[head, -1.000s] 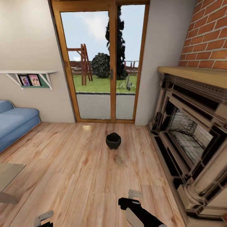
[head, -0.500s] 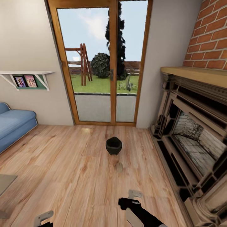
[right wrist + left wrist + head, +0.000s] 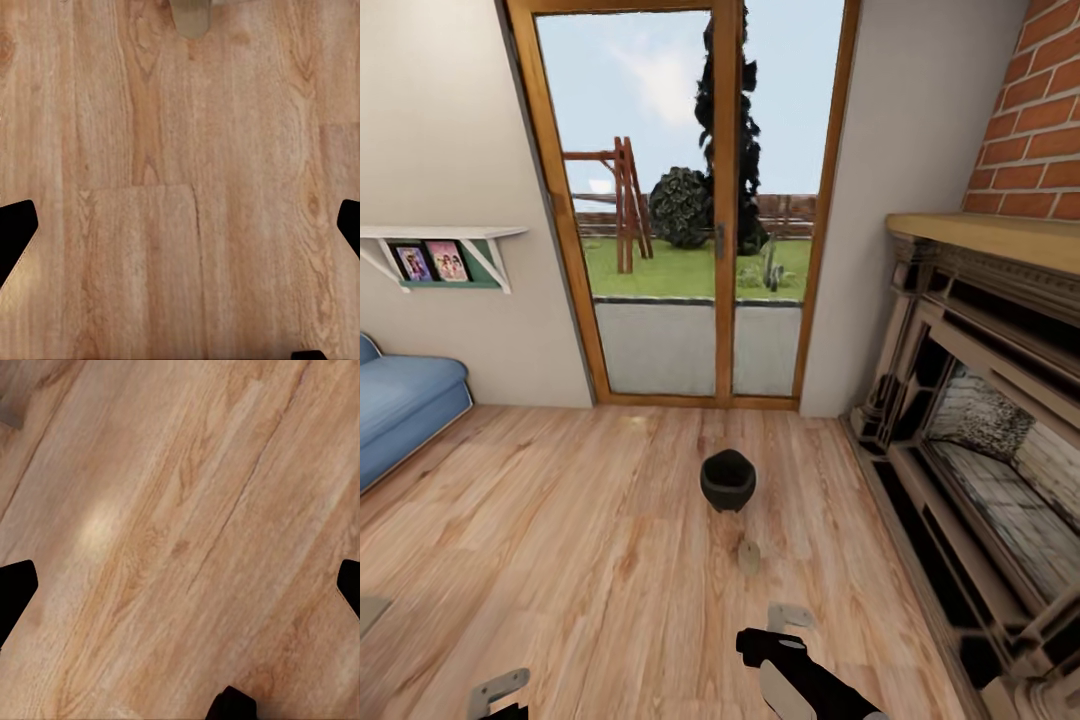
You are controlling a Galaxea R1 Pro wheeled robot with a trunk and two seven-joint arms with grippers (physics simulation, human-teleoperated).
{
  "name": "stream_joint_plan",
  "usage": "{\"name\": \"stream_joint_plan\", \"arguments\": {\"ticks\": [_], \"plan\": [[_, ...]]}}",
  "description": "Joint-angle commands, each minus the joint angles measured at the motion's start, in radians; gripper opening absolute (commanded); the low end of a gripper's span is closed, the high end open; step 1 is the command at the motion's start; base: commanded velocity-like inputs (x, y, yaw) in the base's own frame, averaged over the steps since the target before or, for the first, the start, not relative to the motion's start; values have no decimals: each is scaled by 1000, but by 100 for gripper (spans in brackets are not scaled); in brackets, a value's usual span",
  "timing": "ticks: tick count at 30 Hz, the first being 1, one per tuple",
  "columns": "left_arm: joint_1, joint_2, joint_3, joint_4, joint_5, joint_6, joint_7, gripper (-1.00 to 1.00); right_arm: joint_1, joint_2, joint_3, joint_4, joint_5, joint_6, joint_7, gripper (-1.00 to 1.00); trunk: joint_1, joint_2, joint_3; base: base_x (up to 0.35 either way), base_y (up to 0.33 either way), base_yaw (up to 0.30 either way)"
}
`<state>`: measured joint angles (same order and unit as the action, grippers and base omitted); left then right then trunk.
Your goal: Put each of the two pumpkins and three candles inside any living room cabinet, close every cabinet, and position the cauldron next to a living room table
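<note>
The black cauldron (image 3: 727,480) stands on the wooden floor in front of the glass door. A small greyish candle (image 3: 749,557) stands on the floor just nearer to me than the cauldron; it also appears in the right wrist view (image 3: 191,18). My right gripper (image 3: 788,618) hovers low over the floor short of the candle, and its fingertips sit far apart (image 3: 180,232), open and empty. My left gripper (image 3: 498,690) is at the lower left, also open over bare floor (image 3: 180,592). A corner of the table (image 3: 368,612) peeks in at the left edge. The pumpkins and the cabinet are out of view.
A large fireplace (image 3: 980,440) with a wooden mantel and brick chimney fills the right side. A blue sofa (image 3: 400,400) sits at the left under a wall shelf (image 3: 435,250) with photos. The glass door (image 3: 700,210) is straight ahead. Open floor lies around the cauldron.
The whole view has shifted: the camera has moved, so the sofa and table slid left and the fireplace right. The cauldron and candle sit slightly lower in the picture. Both grippers look unchanged.
</note>
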<state>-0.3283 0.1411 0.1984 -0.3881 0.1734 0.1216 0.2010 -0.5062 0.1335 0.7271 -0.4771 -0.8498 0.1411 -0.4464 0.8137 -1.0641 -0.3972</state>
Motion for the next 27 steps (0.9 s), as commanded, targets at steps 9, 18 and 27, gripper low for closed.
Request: {"name": "stream_joint_plan", "arguments": {"ticks": [9, 18, 27], "plan": [[0, 1, 2, -2, 3, 5, -3, 100, 0, 0, -1, 0, 0, 1, 0, 100, 0, 0, 0, 333, 72, 0], [-3, 5, 7, -368, 7, 421, -20, 100, -11, 3, -10, -10, -6, 118, -9, 100, 0, 0, 0, 314, 4, 0], [-3, 9, 12, -593, 5, 591, -87, 100, -105, 3, -40, -23, -7, 317, -11, 100, 0, 0, 0, 280, 0, 0]]}}
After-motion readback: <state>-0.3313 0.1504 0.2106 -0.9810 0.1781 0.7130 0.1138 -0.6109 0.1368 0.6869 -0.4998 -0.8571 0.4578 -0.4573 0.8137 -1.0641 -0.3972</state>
